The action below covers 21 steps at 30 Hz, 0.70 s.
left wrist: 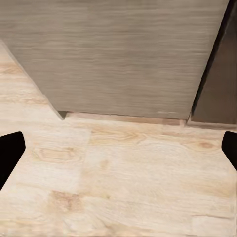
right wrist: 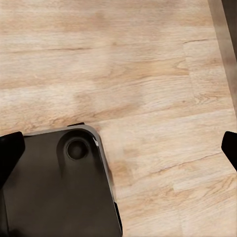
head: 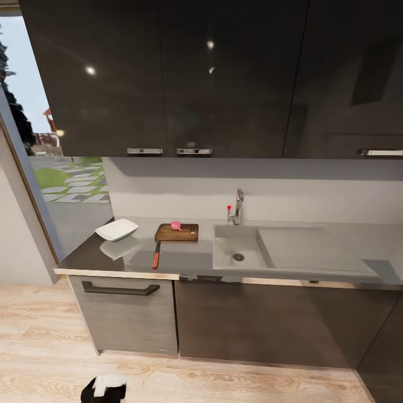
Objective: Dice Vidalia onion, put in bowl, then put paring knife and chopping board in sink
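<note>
The Vidalia onion [head: 176,225], small and pinkish-red, rests whole on the dark brown chopping board [head: 177,232] on the glossy grey countertop [head: 95,254]. In front of the board lies the paring knife [head: 156,254], its red-orange handle toward the counter's front edge. The white square bowl [head: 116,229] stands left of the board. The pale grey sink [head: 224,263] with its tap [head: 238,207] is to the right, and its basin holds nothing. My left gripper [left wrist: 118,153] hangs open over the wooden floor by a cabinet front. My right gripper [right wrist: 118,150] is open above the floor too.
Dark wall cabinets [head: 168,78] hang over the counter, and base cabinets [head: 123,313] with a bar handle stand under it. A window opening [head: 56,184] lies at the left. My dark base [right wrist: 54,187] shows beneath the right gripper. Wooden floor [head: 224,380] separates me from the counter.
</note>
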{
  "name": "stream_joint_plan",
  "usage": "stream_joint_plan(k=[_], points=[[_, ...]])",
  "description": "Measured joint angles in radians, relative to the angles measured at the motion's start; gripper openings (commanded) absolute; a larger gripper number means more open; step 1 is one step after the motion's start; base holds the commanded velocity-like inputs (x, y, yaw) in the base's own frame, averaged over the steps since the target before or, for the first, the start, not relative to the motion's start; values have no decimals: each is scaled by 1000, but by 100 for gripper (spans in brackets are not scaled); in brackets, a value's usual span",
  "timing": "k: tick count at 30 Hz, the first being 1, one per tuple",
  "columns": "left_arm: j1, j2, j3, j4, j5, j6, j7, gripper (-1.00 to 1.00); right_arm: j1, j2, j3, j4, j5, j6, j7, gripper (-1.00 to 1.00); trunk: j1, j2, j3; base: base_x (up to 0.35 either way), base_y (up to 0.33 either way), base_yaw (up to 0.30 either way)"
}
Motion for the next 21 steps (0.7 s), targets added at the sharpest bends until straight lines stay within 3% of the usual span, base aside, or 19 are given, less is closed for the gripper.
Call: stream_joint_plan(k=[2,6,10,16,17,18,19,20,21], points=[[0,7,79,8,-28,31,-48,100,0,0,0,0,0,0,0,100,0,0,0,0,0,0],[0,19,140,23,-110,56,-125,100,0,0,0,0,0,0,0,100,0,0,0,0,0,0],[0,23,157,35,-151,65,-157,100,0,0,0,0,0,0,0,100,0,0,0,0,0,0],[1,10,161,69,-167,67,-178,100,0,0,0,0,0,0,0,100,0,0,0,0,0,0],[1,-5,192,103,-196,68,-183,100,0,0,1,0,0,0,0,100,0,0,0,0,0,0],[0,-16,253,132,-233,68,-193,100,0,0,0,0,0,0,0,100,0,0,0,0,0,0],[0,-28,349,159,-297,68,-212,100,0,0,0,0,0,0,0,100,0,0,0,0,0,0],[0,-33,407,168,-340,68,-223,100,0,0,0,0,0,0,0,100,0,0,0,0,0,0],[0,-40,526,179,-439,68,-243,100,0,0,1,0,0,0,0,100,0,0,0,0,0,0]])
